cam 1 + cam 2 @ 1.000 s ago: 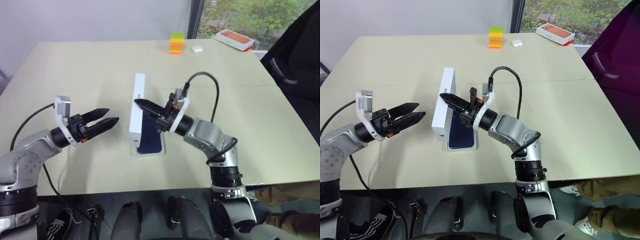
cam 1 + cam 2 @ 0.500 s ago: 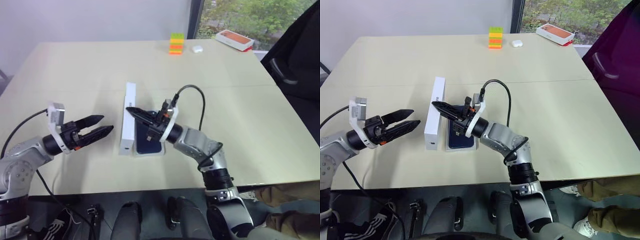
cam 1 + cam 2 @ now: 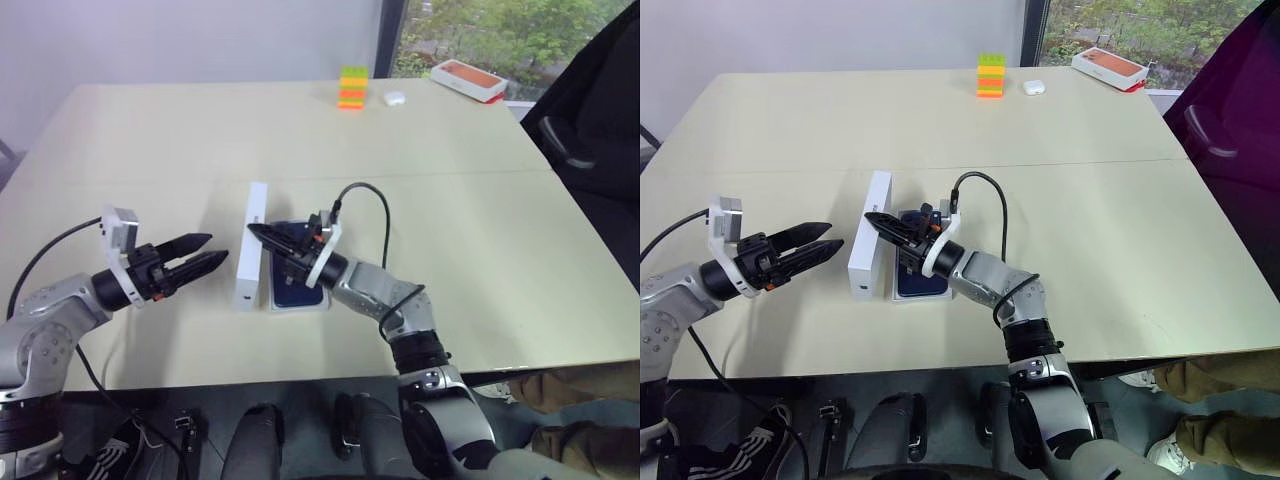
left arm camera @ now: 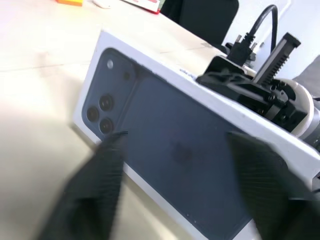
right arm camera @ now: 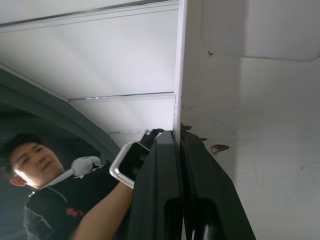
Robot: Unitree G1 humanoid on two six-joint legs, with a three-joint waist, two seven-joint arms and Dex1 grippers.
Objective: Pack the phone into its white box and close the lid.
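An office or meeting room is showing here: a wide pale desk [image 3: 150, 130] is sitting against a plain grey wall, a black office chair [image 3: 590, 120] is standing at its side, and a tall window [image 3: 480, 30] is looking out onto green trees.

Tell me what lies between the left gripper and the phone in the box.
The lid stands on its long edge between the left gripper and the phone in the white box, pinched by the right gripper. The eye views show it.
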